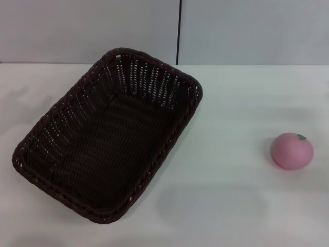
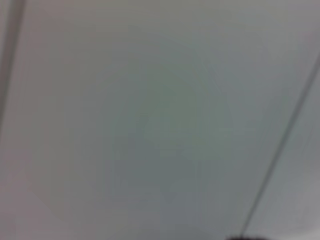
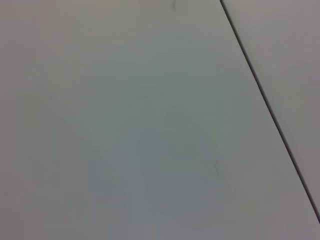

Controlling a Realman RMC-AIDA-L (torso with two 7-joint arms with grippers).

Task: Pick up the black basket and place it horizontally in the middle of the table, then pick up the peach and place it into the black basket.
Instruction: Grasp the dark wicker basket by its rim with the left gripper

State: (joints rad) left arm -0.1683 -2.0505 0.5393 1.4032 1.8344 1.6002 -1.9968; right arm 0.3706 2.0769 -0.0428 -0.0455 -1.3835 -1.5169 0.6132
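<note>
Two items on white table [image 1: 231, 206], black basket [image 1: 108, 136] skewed left, peach [image 1: 292, 151] right, grey wall behind, neither claw visible.

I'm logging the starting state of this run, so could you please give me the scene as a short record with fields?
black basket: on the robot's left side of the table, set diagonally, upright, nothing inside
peach: on the robot's right side, resting on the table, well apart from the basket
table: white
left gripper: not in view
right gripper: not in view
wrist views: only plain grey surfaces with dark seams
task progress: basket not yet horizontal, peach not yet in it
</note>
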